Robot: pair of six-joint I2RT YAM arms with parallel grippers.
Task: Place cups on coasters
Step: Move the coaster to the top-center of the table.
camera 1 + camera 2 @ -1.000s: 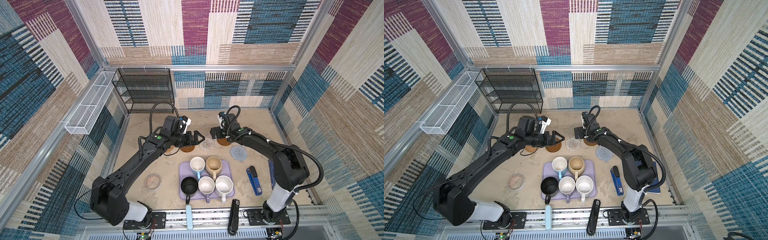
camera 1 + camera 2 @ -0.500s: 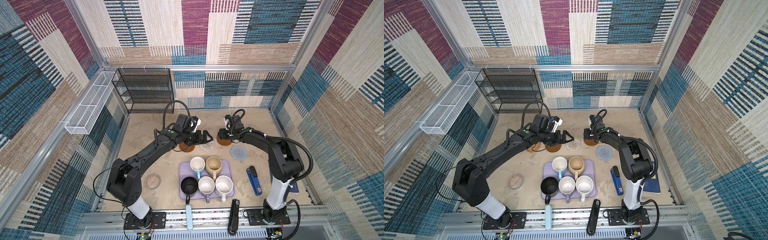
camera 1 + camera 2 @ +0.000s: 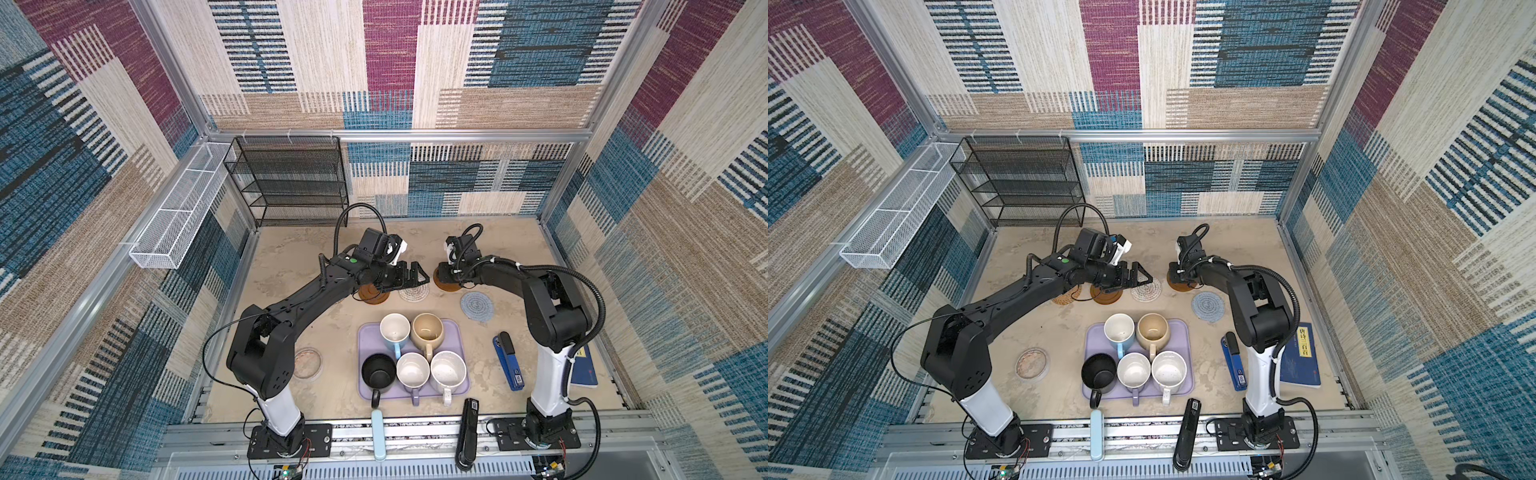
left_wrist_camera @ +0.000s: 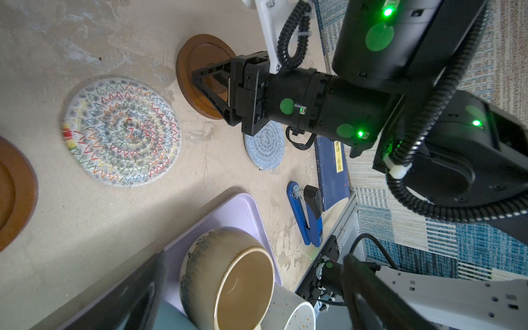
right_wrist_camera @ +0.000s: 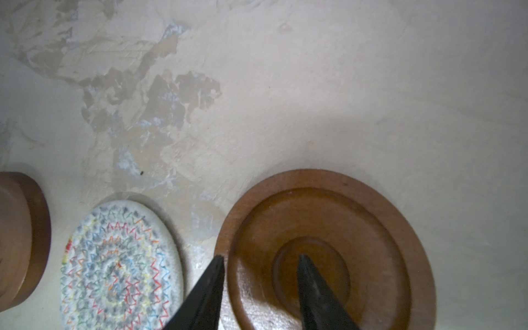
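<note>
Five cups stand on the lavender tray (image 3: 365, 337): light blue (image 3: 395, 328), beige-tan (image 3: 428, 330), black (image 3: 378, 371), lavender (image 3: 412, 370) and speckled white (image 3: 448, 371). Beyond the tray lie the coasters: woven rattan (image 3: 1064, 297), brown wooden (image 3: 374, 294), whitish crocheted (image 3: 414, 293), a second brown wooden (image 3: 444, 285) and blue-grey crocheted (image 3: 477, 306). My left gripper (image 3: 411, 276) hangs open over the whitish coaster, empty; its wrist view looks past the gripper (image 4: 254, 255) onto the beige cup (image 4: 228, 283). My right gripper (image 5: 260, 257) stands astride the second wooden coaster's (image 5: 371, 228) rim, jaws partly closed.
A pinkish dish (image 3: 307, 363) lies left of the tray. A blue stapler (image 3: 509, 361) and a blue book (image 3: 1300, 353) lie to the right. A black wire rack (image 3: 291, 183) stands at the back left, beside a white mesh basket (image 3: 178, 220) on the wall.
My right gripper's jaws have narrowed around the wooden coaster's rim, and that arm has lowered toward the coaster. My left gripper has shifted right, from the first wooden coaster toward the whitish one.
</note>
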